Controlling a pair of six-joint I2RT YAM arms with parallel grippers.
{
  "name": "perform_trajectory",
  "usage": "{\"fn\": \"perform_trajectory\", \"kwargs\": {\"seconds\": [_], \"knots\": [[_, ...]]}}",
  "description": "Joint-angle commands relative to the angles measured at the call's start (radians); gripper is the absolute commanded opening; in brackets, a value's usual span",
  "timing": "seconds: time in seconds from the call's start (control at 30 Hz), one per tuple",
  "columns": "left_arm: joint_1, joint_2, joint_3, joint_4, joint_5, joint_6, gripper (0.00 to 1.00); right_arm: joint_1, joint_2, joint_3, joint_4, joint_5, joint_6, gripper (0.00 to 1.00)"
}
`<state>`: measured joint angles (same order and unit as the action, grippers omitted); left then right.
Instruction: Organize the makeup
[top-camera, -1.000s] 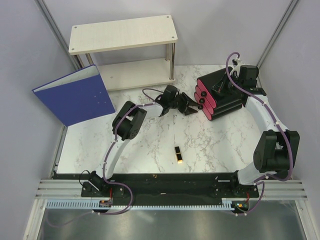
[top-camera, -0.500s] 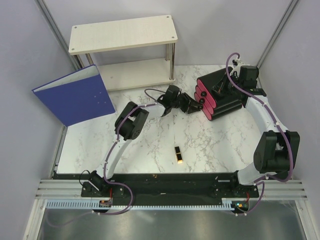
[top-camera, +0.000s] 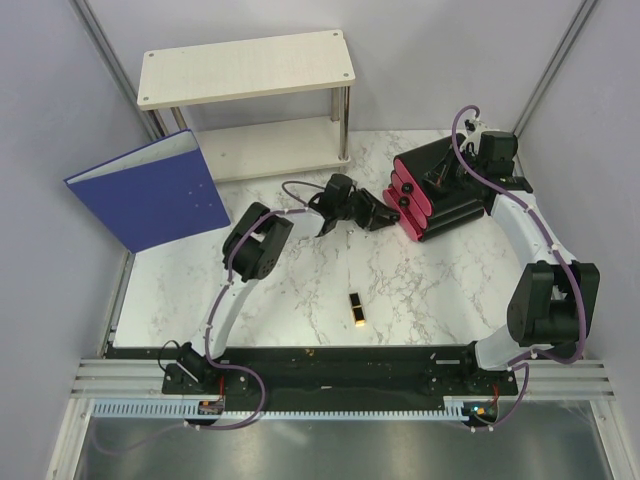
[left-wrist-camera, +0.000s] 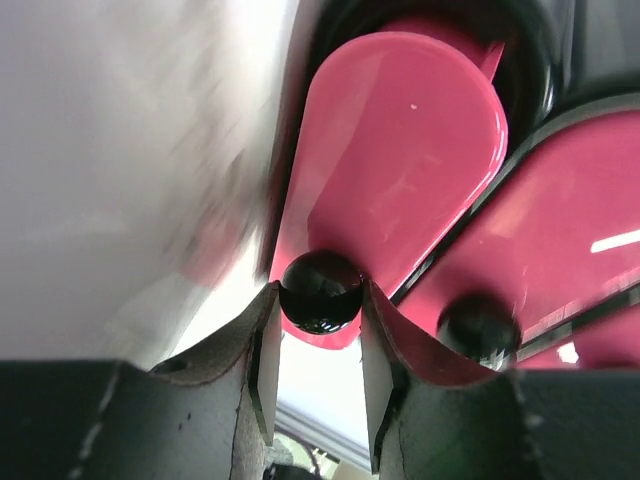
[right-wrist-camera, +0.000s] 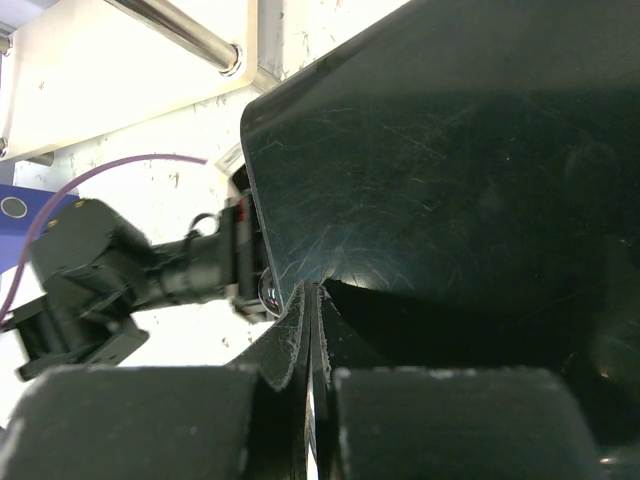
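The black organizer box (top-camera: 460, 208) with pink drawers stands at the back right. My left gripper (top-camera: 381, 213) is at its drawer fronts. In the left wrist view its jaws (left-wrist-camera: 318, 305) are shut on the round black knob (left-wrist-camera: 320, 292) of one pink drawer (left-wrist-camera: 400, 170), and a second knob (left-wrist-camera: 478, 325) shows to the right. My right gripper (top-camera: 438, 180) is shut and rests on the box's black top (right-wrist-camera: 450, 150). A black-and-gold lipstick (top-camera: 355, 309) lies on the marble near the front. The other makeup is out of view.
A blue binder (top-camera: 150, 190) leans at the left. A white two-level shelf (top-camera: 245, 65) stands at the back, and its leg (right-wrist-camera: 180, 35) shows in the right wrist view. My left arm (right-wrist-camera: 130, 270) shows beside the box there.
My left gripper, open a second ago, reached the drawer fronts, closed on a knob and drew back slightly to the left. The lowest pink front shifted slightly left. The right gripper stayed put.
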<state>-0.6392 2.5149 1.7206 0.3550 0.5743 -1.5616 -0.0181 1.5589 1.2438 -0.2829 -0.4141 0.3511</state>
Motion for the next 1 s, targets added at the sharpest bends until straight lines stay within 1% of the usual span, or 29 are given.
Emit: {"fn": "perform_trajectory", "kwargs": {"seconds": [0.0,0.03,0.13,0.17,0.3,0.47,0.53,0.57,0.6,0.63,0.7,0.77,0.83,0.93,0.97], "knots": [[0.027,-0.117,-0.171,-0.065,-0.011,0.115,0.02,-0.005,0.095,-0.107,-0.314,0.090,-0.057,0.00],[0.033,-0.151,-0.232,-0.054,-0.013,0.124,0.02,-0.005,0.093,-0.109,-0.311,0.092,-0.055,0.00],[0.053,-0.195,-0.332,-0.024,-0.005,0.150,0.02,-0.005,0.093,-0.115,-0.305,0.086,-0.052,0.00],[0.056,-0.229,-0.354,-0.024,-0.010,0.159,0.02,-0.005,0.093,-0.116,-0.302,0.084,-0.052,0.00],[0.078,-0.283,-0.424,-0.030,-0.004,0.196,0.02,-0.005,0.093,-0.122,-0.297,0.080,-0.050,0.00],[0.108,-0.333,-0.496,-0.056,-0.011,0.241,0.06,-0.005,0.095,-0.119,-0.295,0.075,-0.050,0.00],[0.119,-0.347,-0.513,-0.059,-0.011,0.259,0.11,-0.005,0.099,-0.121,-0.291,0.069,-0.049,0.00],[0.121,-0.347,-0.512,-0.060,-0.007,0.270,0.15,-0.005,0.102,-0.119,-0.291,0.066,-0.050,0.00],[0.122,-0.346,-0.506,-0.065,-0.001,0.281,0.30,-0.005,0.102,-0.121,-0.292,0.064,-0.049,0.00],[0.122,-0.343,-0.488,-0.083,0.015,0.311,0.38,-0.005,0.105,-0.121,-0.289,0.061,-0.046,0.00],[0.122,-0.347,-0.475,-0.088,0.025,0.365,0.61,-0.005,0.105,-0.124,-0.288,0.063,-0.044,0.00],[0.122,-0.366,-0.455,-0.093,0.032,0.406,0.66,-0.005,0.104,-0.130,-0.288,0.061,-0.043,0.00],[0.128,-0.398,-0.432,-0.114,0.036,0.475,0.67,-0.003,0.102,-0.138,-0.283,0.057,-0.040,0.00],[0.134,-0.442,-0.399,-0.217,0.022,0.589,0.68,-0.003,0.104,-0.141,-0.276,0.054,-0.037,0.00],[0.134,-0.474,-0.386,-0.296,0.016,0.622,0.68,-0.005,0.104,-0.142,-0.276,0.052,-0.035,0.00]]}}
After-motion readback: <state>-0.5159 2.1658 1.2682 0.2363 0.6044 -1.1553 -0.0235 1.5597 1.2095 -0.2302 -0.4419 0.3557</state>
